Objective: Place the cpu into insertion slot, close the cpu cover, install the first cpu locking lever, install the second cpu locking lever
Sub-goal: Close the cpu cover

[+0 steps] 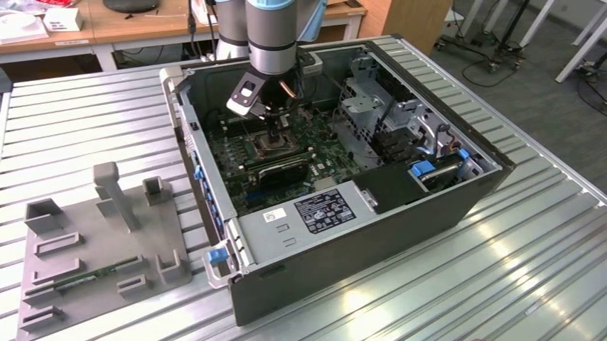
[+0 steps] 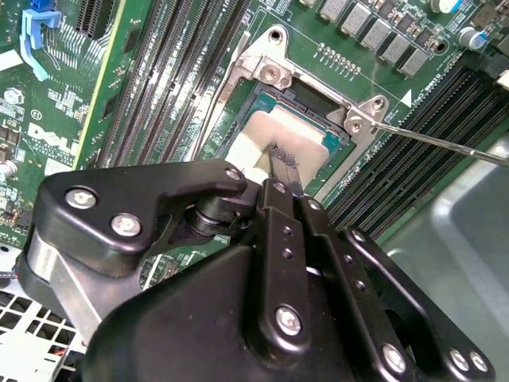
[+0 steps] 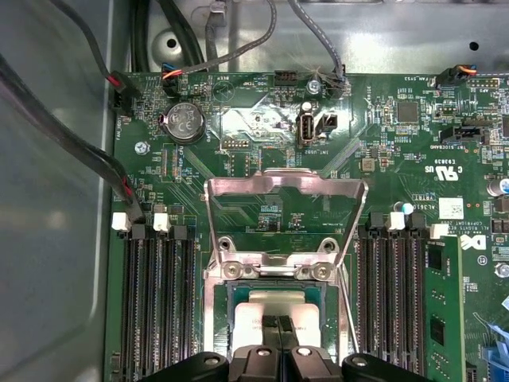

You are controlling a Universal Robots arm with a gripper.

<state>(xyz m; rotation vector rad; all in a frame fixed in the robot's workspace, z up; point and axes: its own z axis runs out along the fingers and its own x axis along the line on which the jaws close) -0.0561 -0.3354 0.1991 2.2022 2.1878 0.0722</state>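
Chip (image 2: 253, 134) sitting in socket (image 2: 316, 100)
I am touching it with my gripper (image 2: 283, 161) closed and empty, cover (image 3: 286, 183) standing open.

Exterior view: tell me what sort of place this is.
Probably a robotics lab or workshop: a robot arm reaches into an open computer case lying on a slatted metal table, with a grey fixture tray beside it and wooden desks behind.

Open black computer case (image 1: 379, 213) lies on ribbed metal table (image 1: 95, 121); grey plastic fixture tray (image 1: 95, 241) lies at the exterior view's left. Inside, flat square metal-topped cpu (image 3: 274, 306) sits in metal-rimmed insertion slot (image 3: 215, 314), between long black memory slots (image 3: 159, 302); silvery framed cpu cover (image 3: 286, 185) stands raised at one edge.
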